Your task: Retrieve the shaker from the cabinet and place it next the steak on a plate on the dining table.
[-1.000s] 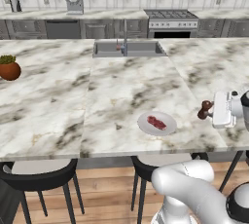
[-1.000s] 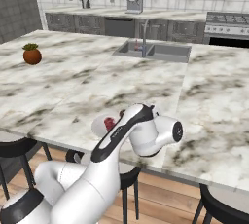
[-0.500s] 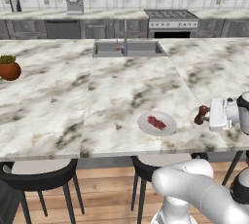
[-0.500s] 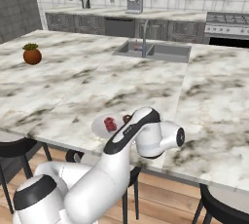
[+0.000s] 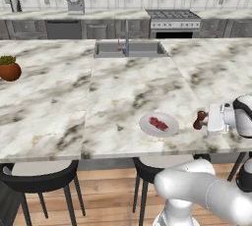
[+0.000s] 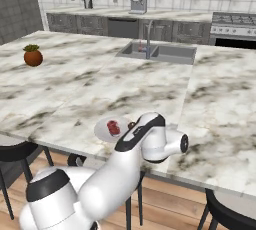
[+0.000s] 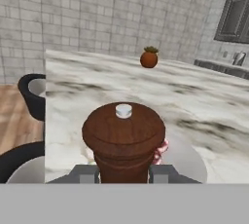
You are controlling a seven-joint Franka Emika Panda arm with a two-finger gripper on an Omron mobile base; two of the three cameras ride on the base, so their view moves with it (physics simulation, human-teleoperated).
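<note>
the end effector [image 5: 204,120] grips the shaker [image 5: 199,120] tight, just beside the plate [image 5: 158,124] — best lower it upright onto the surface [image 5: 123,87], clear of the steak [image 5: 158,123].

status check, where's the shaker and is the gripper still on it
Gripper shut on shaker, held low over the dining table. Plate with steak just beside it. Nothing between them.

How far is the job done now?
Done: the shaker is out of the cabinet, shut in the gripper. In hand: it hangs over the dining table, beside the plate with the steak. Left: setting it down next to the plate and letting go.
</note>
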